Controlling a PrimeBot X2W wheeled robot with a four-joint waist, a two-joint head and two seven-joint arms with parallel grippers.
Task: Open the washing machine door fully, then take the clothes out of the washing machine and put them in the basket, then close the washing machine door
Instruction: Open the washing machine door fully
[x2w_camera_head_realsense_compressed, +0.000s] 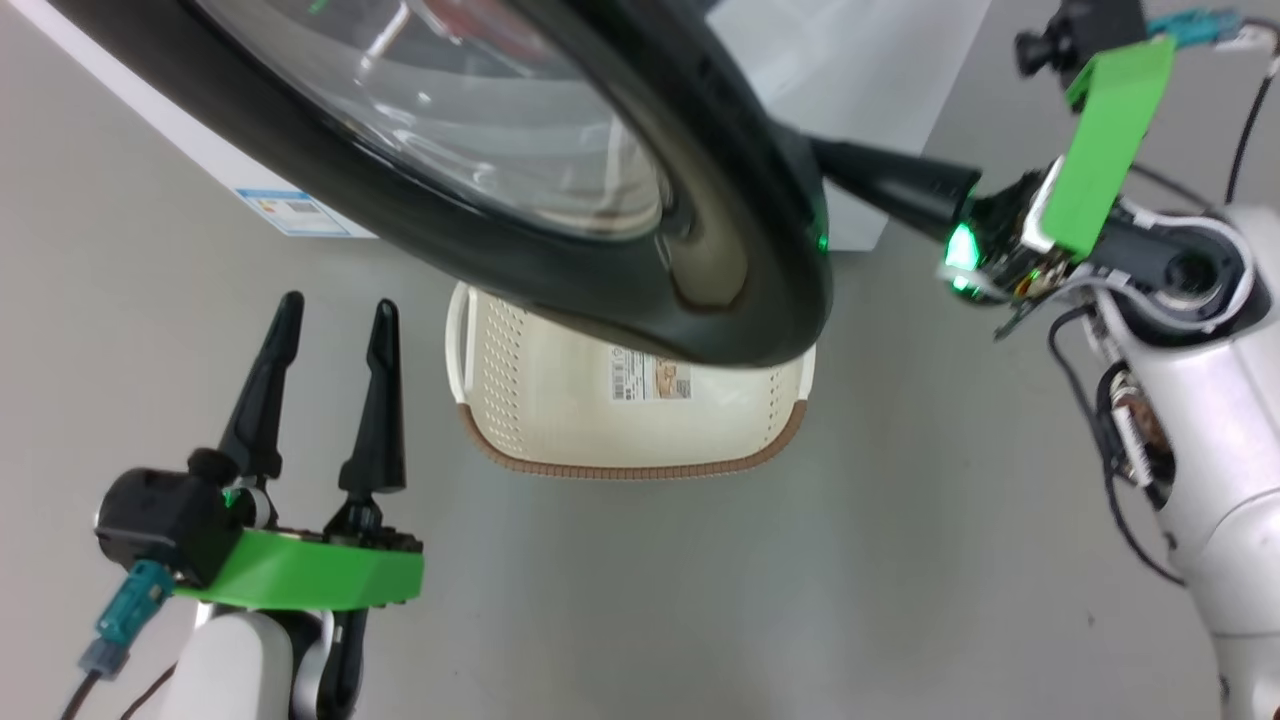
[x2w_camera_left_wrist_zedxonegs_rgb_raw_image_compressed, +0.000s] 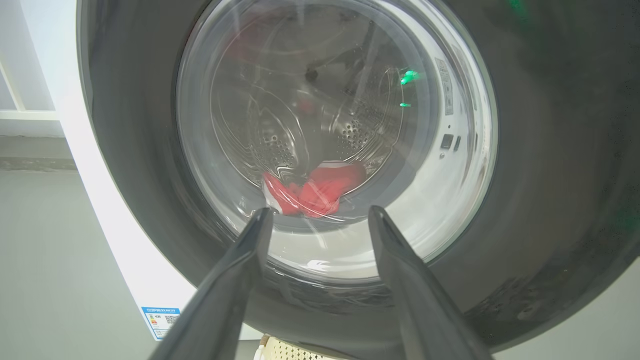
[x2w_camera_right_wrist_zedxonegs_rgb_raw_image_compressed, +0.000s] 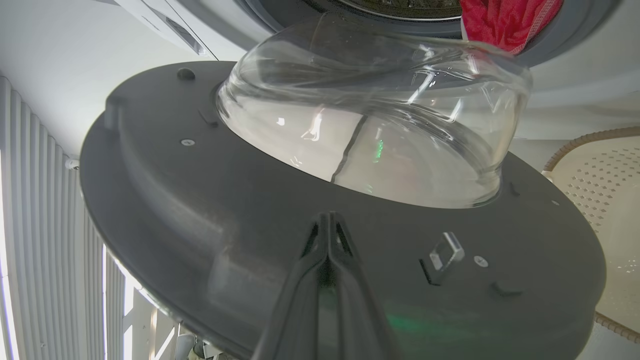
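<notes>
**Asker:** How are your jaws set?

**Me:** My left gripper (x2w_camera_head_realsense_compressed: 338, 302) has its two fingers spread wide with nothing between them. My right gripper (x2w_camera_right_wrist_zedxonegs_rgb_raw_image_compressed: 327, 216) has its fingers pressed together into one point, and they clamp nothing.

**Asker:** Where is the washing machine door?

**Me:** The washing machine door (x2w_camera_head_realsense_compressed: 560, 290) stands partly swung out from the washing machine (x2w_camera_left_wrist_zedxonegs_rgb_raw_image_compressed: 132, 265). In the head view its glossy black rim crosses the upper part of the picture. My right fingers reach in behind its right edge. In the right wrist view their joined tips sit at the door's grey inner face, below the glass bowl (x2w_camera_right_wrist_zedxonegs_rgb_raw_image_compressed: 380, 125) and left of a small metal latch hook (x2w_camera_right_wrist_zedxonegs_rgb_raw_image_compressed: 445, 255). I cannot tell how firmly they press.

**Asker:** And your left arm?

**Me:** It hovers low on my left, well apart from the door. Its fingers point at the door's outer side.

**Asker:** Can you see the clothes?

**Me:** Yes. The clothes (x2w_camera_left_wrist_zedxonegs_rgb_raw_image_compressed: 315, 190) lie in a red heap with some white trim at the bottom of the steel drum. I see them through the glass in the left wrist view. In the right wrist view red fabric shows at the drum's mouth, beyond the bowl.

**Asker:** The basket?

**Me:** The basket (x2w_camera_head_realsense_compressed: 620, 468) sits on the grey floor (x2w_camera_head_realsense_compressed: 800, 560) under the door. The rim hides its far end. A paper label (x2w_camera_head_realsense_compressed: 650, 378) shows on its bottom, and it holds no clothes.
</notes>
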